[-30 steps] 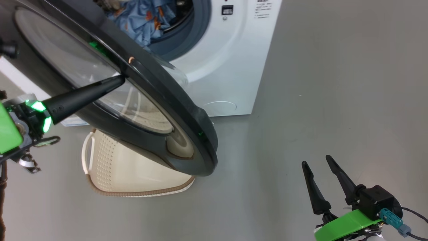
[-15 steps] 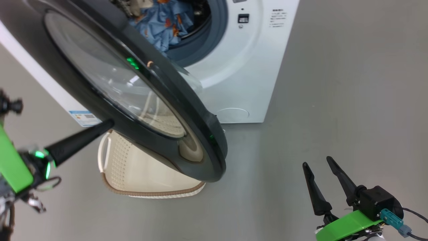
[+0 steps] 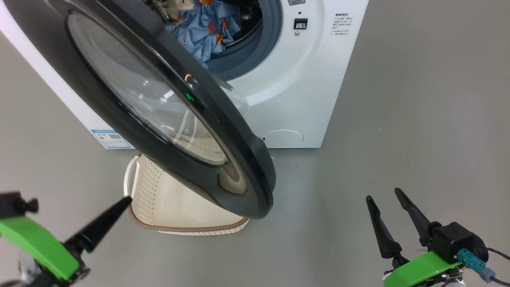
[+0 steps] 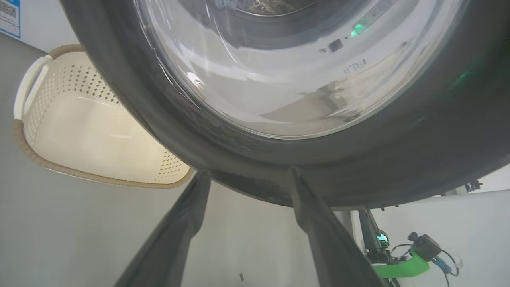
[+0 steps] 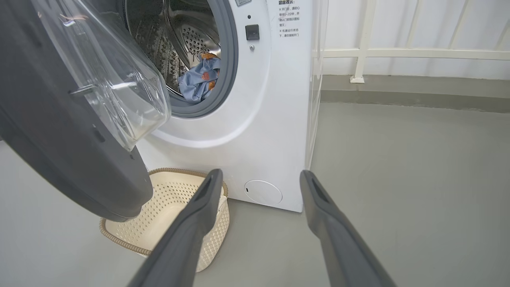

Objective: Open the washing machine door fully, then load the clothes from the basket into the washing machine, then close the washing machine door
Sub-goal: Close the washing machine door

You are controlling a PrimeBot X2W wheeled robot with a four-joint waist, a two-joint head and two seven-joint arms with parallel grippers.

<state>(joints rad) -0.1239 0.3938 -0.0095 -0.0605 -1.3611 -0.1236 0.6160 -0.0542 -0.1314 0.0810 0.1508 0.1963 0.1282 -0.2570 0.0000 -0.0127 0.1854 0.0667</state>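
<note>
Left gripper (image 4: 248,171) splayed wide, empty, tips just under the black rim of the washing machine door (image 4: 398,155), outer face ahead. Right gripper (image 3: 382,194) likewise splayed, empty, well apart.

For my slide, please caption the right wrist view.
Open right gripper faces the washing machine: door open, clothes inside, basket on floor.

washing machine door (image 5: 59,159): partly open, lower rim above basket (image 5: 218,235)
clothes (image 5: 198,81): lying in drum (image 5: 179,36) mouth
right gripper (image 5: 259,174): fingers spread apart
</note>
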